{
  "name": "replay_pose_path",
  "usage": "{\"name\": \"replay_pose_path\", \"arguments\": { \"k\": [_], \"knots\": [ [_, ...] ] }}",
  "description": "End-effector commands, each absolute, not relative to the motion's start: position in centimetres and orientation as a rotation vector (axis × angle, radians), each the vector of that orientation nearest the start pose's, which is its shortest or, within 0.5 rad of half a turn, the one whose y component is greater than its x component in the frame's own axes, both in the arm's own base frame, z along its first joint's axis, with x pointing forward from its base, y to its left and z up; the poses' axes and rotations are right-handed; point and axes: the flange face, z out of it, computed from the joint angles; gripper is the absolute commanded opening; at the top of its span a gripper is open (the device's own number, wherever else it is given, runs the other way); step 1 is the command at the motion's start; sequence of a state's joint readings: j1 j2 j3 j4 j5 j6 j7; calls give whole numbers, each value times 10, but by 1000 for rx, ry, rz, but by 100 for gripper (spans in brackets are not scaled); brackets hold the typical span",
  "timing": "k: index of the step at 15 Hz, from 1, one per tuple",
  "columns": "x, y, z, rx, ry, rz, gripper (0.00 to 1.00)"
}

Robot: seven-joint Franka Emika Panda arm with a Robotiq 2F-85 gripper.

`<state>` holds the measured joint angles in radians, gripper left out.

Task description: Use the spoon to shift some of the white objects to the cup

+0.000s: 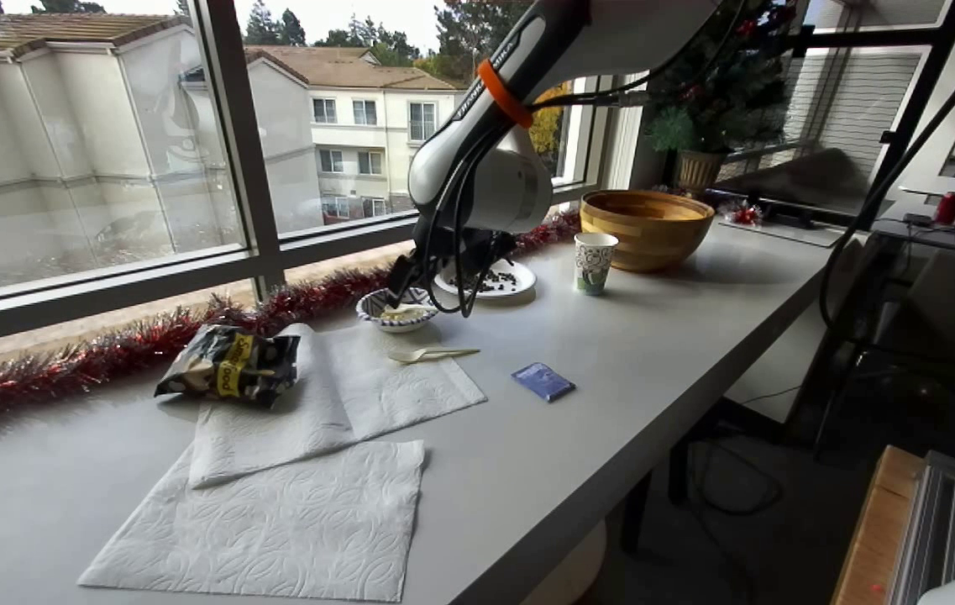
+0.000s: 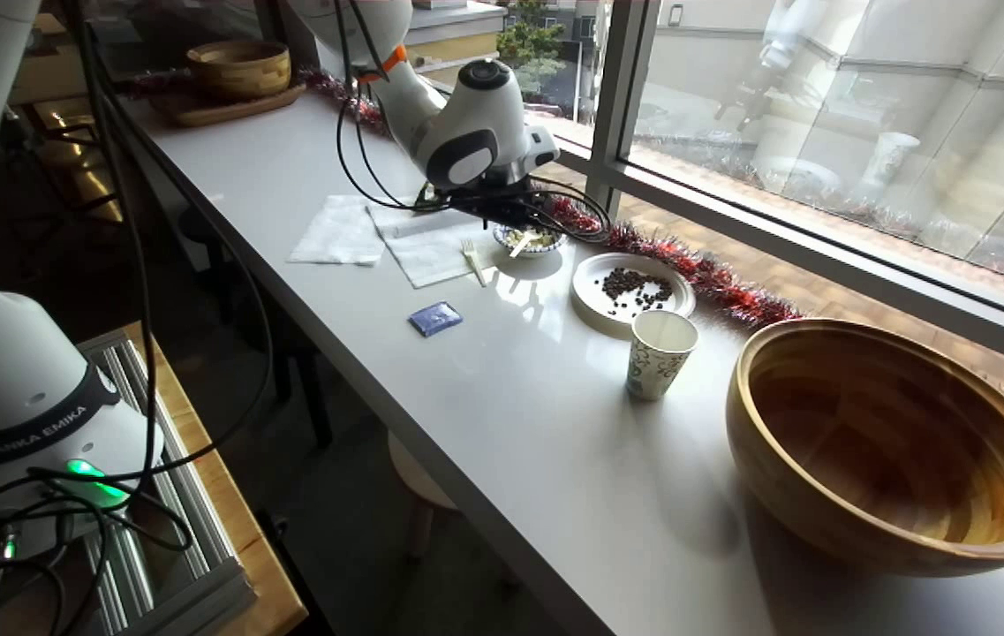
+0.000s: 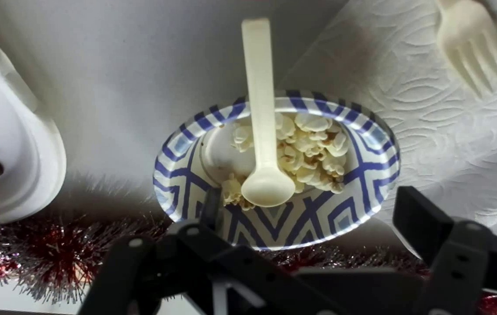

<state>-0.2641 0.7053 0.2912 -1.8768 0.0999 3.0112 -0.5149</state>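
- Hanging over the patterned bowl (image 3: 300, 227), the gripper (image 3: 311, 208) has its jaws wide apart, pinching nothing.
- Spoon (image 3: 264, 118) lies in with the popcorn (image 3: 309, 148), handle over the rim, likely for easy grasping!
- Rightward, a bean plate (image 2: 588, 287) sits roughly between bowl and cup (image 2: 660, 358), worth clearing high; big wooden bowl (image 2: 894, 446) farther right.

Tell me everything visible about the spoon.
The spoon is cream, plastic-looking, one piece: a long straight handle and a small rounded scoop, apparently facing up, with nothing in it. It lies in the blue-patterned white bowl, seemingly resting on the rim, handle jutting out beyond it. The scoop is inside, beside the popcorn; whether they touch is unclear. The open tool does not grip it.
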Motion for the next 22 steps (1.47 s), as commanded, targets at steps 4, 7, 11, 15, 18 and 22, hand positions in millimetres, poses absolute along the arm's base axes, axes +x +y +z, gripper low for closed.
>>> {"name": "replay_pose_path", "arguments": {
  "k": [4,7,11,15,18,22],
  "knots": [
    [673,-17,177,-2885,-486,-817,67],
    [670,-21,175,-2889,-504,-793,51],
    [670,-24,174,-2887,-527,-801,56],
    [671,-25,171,-2879,-540,-796,44],
    [670,-25,168,-2875,-547,-797,36],
    [669,-26,168,-2881,-554,-795,20]
  ]
}}
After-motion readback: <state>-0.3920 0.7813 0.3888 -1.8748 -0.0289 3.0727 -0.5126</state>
